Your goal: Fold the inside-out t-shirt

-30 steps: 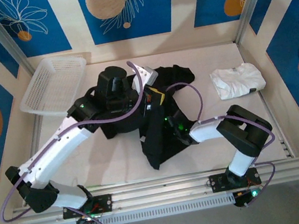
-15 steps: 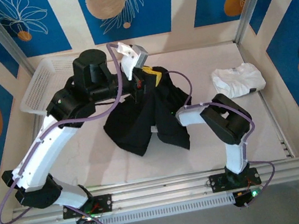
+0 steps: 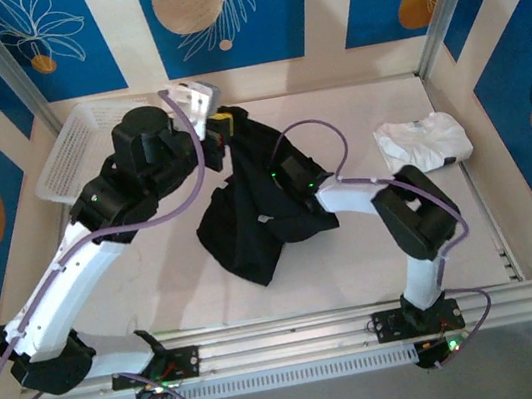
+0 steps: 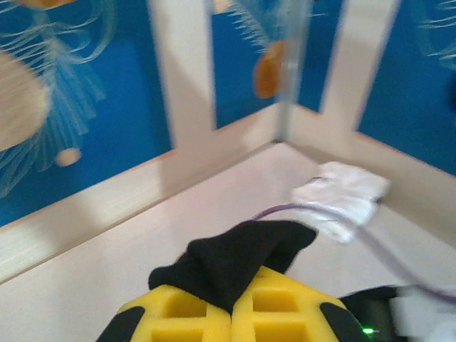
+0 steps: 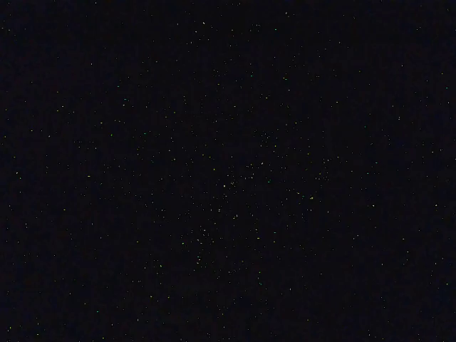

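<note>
**Figure. Lifting phase of unfurling the garment, seen from above and from the left wrist.**

The left gripper [image 3: 225, 125] is raised at upper centre of the top view. Its yellow pads [image 4: 285, 328] are pressed together on a peak of black cloth, which pokes up between them in the left wrist view. From this pinch the inside-out t-shirt [image 3: 249, 222] hangs and trails down to frame centre, where its bunched lower part rests on the table [image 3: 157, 277]. No print is visible.

The right gripper [image 3: 279, 169] is sunk in the folds at mid-frame with its fingers closed. The right wrist view is dark with cloth, so it cannot be told whether fabric is caught between them.

A white folded garment [image 3: 422, 142] lies well apart at the right, and a white mesh basket [image 3: 86, 147] sits at upper left.

The step in hand is judged to be opening the shirt out. To do it well:
- The second hold should sit on a single layer near a hem or shoulder.
- The two holds should then separate sideways and lower together.
- The cloth should stay clear of the basket.
</note>
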